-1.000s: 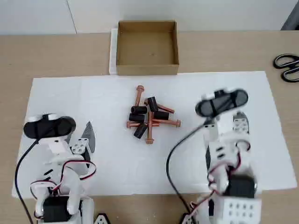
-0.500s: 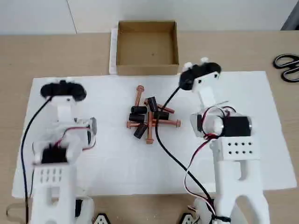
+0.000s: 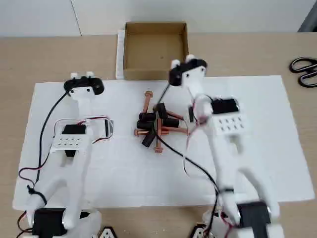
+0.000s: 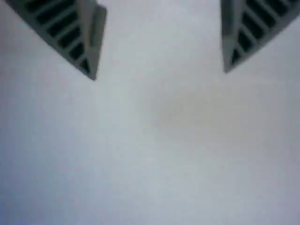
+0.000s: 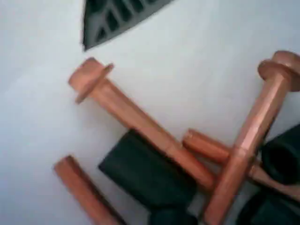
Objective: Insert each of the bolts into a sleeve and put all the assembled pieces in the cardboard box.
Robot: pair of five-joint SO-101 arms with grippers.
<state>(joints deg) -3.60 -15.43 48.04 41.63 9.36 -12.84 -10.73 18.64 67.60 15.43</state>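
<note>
Both your arms stretched out over the white paper [image 3: 124,173] in the last second. Your left gripper [image 4: 159,71] was wide open over bare paper, the bolts [image 3: 147,102] off to its side. Your right gripper [image 3: 190,115] hung just above them and the sleeves [image 5: 145,176]; I could not tell how wide it was. The cardboard box [image 3: 156,74] beyond it held nothing, so no piece was joined yet. No writing showed.
</note>
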